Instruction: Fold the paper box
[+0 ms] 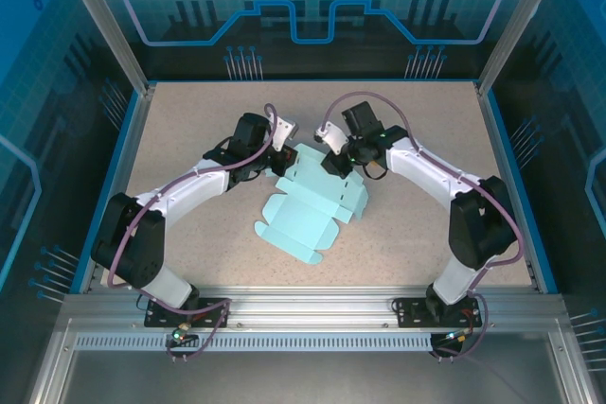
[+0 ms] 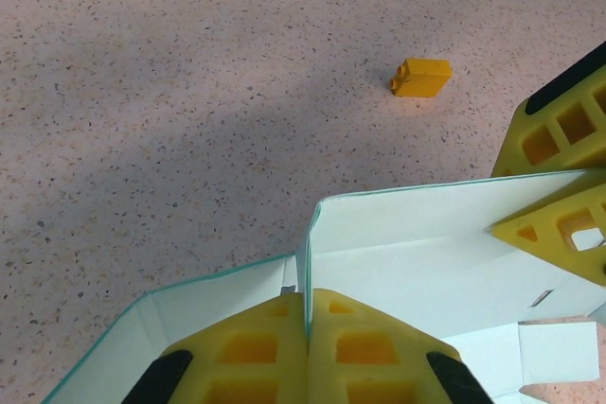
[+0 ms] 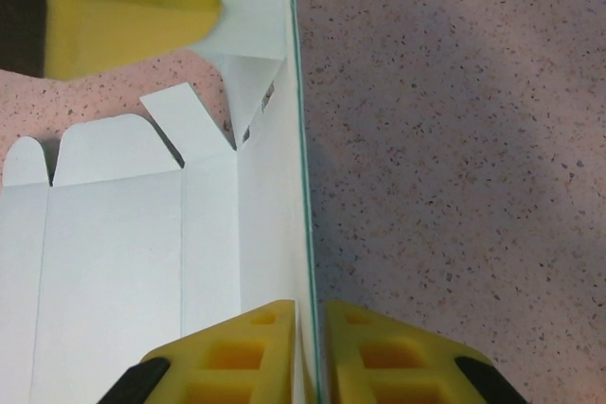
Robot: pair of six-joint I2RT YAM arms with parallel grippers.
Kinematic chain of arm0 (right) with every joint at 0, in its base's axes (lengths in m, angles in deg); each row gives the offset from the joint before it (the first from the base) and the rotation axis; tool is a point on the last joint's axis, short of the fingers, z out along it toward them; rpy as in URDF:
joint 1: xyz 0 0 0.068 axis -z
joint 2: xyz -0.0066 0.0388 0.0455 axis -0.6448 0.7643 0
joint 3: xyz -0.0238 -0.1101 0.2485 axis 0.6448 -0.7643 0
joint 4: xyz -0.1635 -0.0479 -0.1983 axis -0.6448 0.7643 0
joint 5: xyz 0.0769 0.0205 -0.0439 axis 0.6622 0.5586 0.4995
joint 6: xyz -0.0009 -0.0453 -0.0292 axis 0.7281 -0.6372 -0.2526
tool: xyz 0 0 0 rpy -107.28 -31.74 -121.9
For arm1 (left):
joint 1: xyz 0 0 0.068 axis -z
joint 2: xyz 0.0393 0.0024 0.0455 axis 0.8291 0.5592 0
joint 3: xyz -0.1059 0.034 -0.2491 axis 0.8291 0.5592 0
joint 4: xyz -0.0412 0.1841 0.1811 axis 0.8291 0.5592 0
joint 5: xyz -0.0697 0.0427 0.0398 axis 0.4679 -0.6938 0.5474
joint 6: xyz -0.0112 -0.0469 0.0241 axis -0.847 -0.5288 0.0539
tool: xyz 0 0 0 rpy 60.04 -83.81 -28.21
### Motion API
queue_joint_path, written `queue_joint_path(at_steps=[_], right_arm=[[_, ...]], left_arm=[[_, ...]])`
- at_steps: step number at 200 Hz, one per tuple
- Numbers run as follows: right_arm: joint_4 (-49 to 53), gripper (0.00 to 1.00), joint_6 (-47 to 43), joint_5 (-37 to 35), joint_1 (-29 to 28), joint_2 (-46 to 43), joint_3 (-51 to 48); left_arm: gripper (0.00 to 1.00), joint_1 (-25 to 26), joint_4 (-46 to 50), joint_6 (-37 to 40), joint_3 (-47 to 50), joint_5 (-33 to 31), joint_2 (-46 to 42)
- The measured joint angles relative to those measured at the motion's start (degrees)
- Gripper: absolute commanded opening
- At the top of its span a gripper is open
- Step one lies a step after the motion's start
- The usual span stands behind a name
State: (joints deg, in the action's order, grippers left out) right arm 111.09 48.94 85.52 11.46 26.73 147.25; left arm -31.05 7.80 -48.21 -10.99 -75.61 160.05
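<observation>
The pale light-blue paper box (image 1: 312,210) lies as a partly folded die-cut sheet in the middle of the table, its far end raised. My left gripper (image 1: 277,160) is shut on an upright flap of the paper box (image 2: 426,253) at the far left corner; the yellow fingers (image 2: 256,352) pinch the card's edge. My right gripper (image 1: 339,166) is slightly open around the raised far wall of the paper box (image 3: 265,215), which runs straight away from its fingers (image 3: 379,352). The left gripper's finger shows at the top left of the right wrist view.
A tiny orange-yellow block (image 2: 421,77) lies on the speckled table (image 1: 189,120) beyond the sheet's far edge. The table is ringed by a blue rim and dark enclosure walls. The near flaps of the sheet lie flat.
</observation>
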Motion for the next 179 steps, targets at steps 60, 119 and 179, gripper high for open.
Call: queue_joint_path(at_steps=[60,119,179], right_arm=[[0.4,0.27,-0.4,-0.4,0.3,-2.0,-0.1],[1.3,0.16,-0.9,-1.6,0.3,-2.2,-0.1],[1.5,0.0,-1.4,-0.6,0.3,-2.2,-0.1]], left_arm=[[0.06,0.0,0.8,0.0,0.0,0.0,0.0],[0.06,0.0,0.9,0.0,0.0,0.0,0.0],[0.07,0.0,0.8,0.0,0.0,-0.4,0.0]])
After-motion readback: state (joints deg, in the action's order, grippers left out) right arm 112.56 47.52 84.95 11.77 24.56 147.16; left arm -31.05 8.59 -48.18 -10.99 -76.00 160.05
